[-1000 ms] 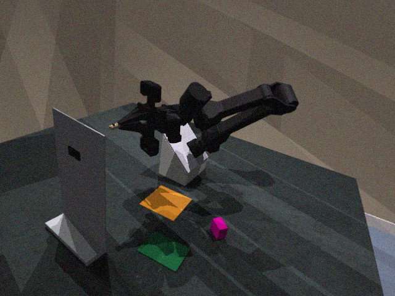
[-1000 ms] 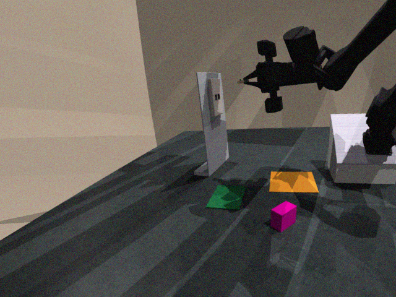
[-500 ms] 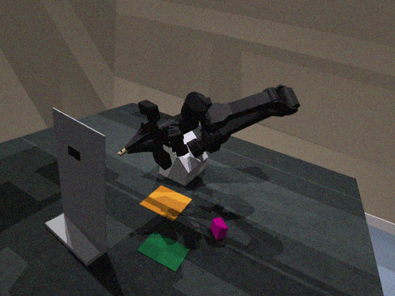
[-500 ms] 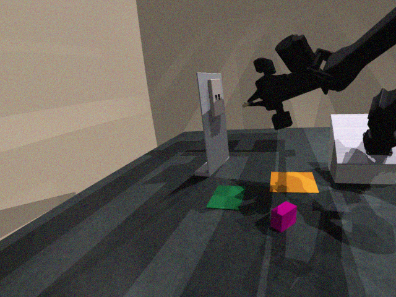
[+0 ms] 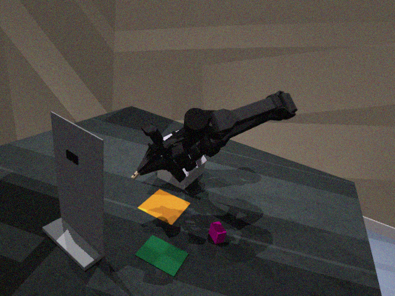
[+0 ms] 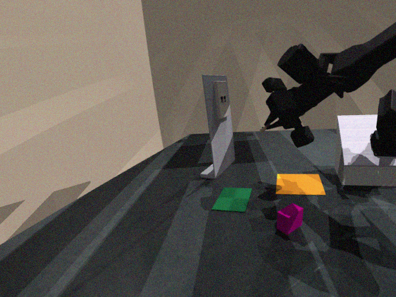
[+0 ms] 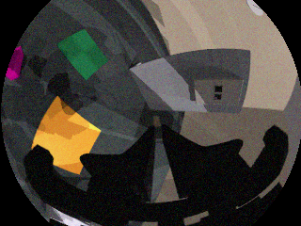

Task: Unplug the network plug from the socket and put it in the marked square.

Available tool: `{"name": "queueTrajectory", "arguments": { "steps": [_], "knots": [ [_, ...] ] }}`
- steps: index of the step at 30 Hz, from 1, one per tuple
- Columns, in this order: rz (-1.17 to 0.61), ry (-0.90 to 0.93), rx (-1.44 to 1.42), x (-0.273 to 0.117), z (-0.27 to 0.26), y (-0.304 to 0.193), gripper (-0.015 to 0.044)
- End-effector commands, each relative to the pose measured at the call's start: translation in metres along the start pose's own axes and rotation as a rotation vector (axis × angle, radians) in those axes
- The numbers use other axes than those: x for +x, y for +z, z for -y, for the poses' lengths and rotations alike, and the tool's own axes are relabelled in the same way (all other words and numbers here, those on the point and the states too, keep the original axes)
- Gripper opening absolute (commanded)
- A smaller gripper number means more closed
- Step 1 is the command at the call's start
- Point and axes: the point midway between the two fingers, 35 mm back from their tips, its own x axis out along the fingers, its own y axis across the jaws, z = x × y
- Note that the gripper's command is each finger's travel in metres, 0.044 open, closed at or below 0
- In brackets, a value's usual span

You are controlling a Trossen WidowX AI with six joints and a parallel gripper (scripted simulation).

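Note:
My gripper (image 5: 138,172) (image 6: 266,127) (image 7: 157,128) is shut on the small tan plug (image 5: 136,175) (image 6: 262,129) (image 7: 157,121), which sticks out past the fingertips. It points down at a slant, in the air above the table and apart from the panel. The upright grey panel (image 5: 84,191) (image 6: 220,140) (image 7: 165,80) stands on its foot. Its socket block (image 6: 220,110) (image 7: 231,89) shows two dark openings with no plug in them. An orange square (image 5: 164,203) (image 6: 300,184) (image 7: 66,137) and a green square (image 5: 161,254) (image 6: 233,198) (image 7: 84,54) lie flat on the table. The plug's tab is too small to make out.
A magenta block (image 5: 217,233) (image 6: 290,218) (image 7: 15,63) stands on the table near both squares. A pale box (image 5: 172,179) (image 6: 357,174) is behind and below the arm, beyond the orange square from the panel.

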Motion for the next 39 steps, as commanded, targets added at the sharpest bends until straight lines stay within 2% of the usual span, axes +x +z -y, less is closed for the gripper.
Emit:
{"name": "queueTrajectory", "arguments": {
  "steps": [1,20,39],
  "knots": [
    [-0.013,0.058,0.01,-0.005,-0.014,0.003,0.0],
    [-0.176,0.356,0.052,-0.038,-0.09,-0.01,0.0],
    [-0.185,0.367,0.052,-0.028,-0.105,-0.011,0.0]
  ]
}}
